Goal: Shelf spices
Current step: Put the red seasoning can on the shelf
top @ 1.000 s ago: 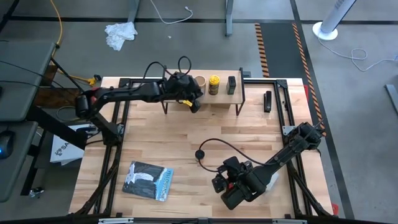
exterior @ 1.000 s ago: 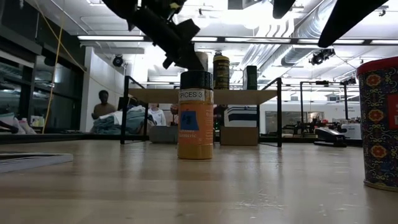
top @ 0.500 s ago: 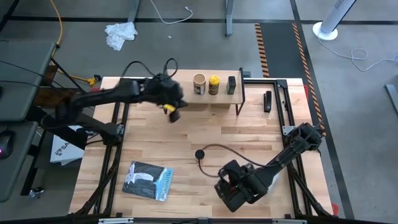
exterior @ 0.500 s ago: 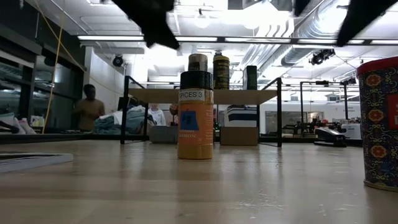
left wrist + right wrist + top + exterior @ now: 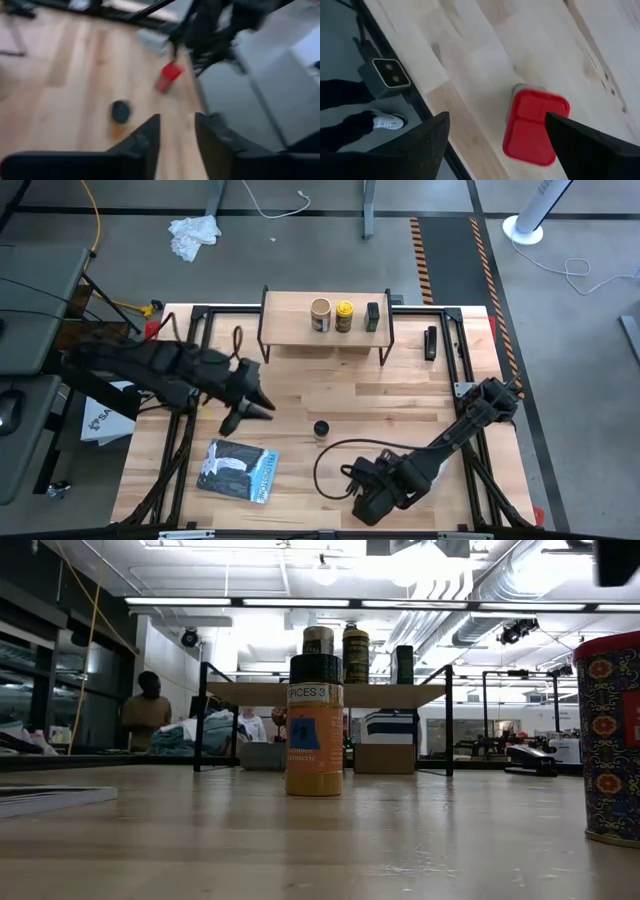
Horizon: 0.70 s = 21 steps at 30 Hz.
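Note:
The shelf (image 5: pixel 325 330) stands at the table's far edge and carries the tan cylinder (image 5: pixel 320 315), the yellow jar (image 5: pixel 344 315) and the black tin (image 5: pixel 372 315). The amber jar with its black cap (image 5: pixel 321 428) stands upright mid-table, also in the low view (image 5: pixel 314 725). The red tin (image 5: pixel 535 125) stands near the table's near edge (image 5: pixel 610 735); in the high view the right arm hides it. My left gripper (image 5: pixel 252 408) is open, left of the amber jar. My right gripper (image 5: pixel 497 116) hangs wide open above the red tin, fingers on either side.
A flat blue-grey case (image 5: pixel 238 470) lies near the near-left corner. A small grey bar (image 5: pixel 431 342) sits right of the shelf. A black cable (image 5: pixel 330 460) loops by the right arm. A small camera box (image 5: pixel 387 75) is at the near edge. A person (image 5: pixel 145 712) stands behind.
My left gripper has drawn back from the shelf, where the tan cylinder stays standing, and swung toward the table's left and near side, ending left of the amber jar. My right gripper has shifted slightly toward the near edge.

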Motion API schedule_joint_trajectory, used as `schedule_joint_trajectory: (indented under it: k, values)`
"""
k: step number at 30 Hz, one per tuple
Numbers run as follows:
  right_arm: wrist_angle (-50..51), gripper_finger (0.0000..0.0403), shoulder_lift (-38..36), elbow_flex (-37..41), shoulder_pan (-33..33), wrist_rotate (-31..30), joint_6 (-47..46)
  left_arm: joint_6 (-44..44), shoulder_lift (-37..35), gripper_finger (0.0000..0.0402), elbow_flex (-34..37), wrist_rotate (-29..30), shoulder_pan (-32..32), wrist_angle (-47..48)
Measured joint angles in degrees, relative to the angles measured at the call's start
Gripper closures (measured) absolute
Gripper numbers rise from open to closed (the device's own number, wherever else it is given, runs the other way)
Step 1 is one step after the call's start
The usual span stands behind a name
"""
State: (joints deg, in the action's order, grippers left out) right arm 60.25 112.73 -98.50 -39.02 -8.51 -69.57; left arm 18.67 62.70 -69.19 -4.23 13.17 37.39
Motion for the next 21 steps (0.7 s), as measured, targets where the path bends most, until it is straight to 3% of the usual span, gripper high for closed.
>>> schedule_joint_trajectory:
  k: [7, 10, 21]
  values:
    - [2.0, 0.0080, 0.0, -1.6, 3.3, 6.6, 6.4, 1.8, 2.5, 0.0167, -3.3, 0.6, 5.9, -2.8]
    - [4.9, 0.0080, 0.0, -3.3, 4.2, 5.6, 5.4, 2.2, 3.9, 0.0132, -5.3, 2.3, 7.4, -2.4]
    - [14.0, 0.0080, 0.0, -7.9, 0.7, -1.5, -4.5, -3.1, 8.4, 0.0112, -7.3, 9.8, 12.3, 4.7]
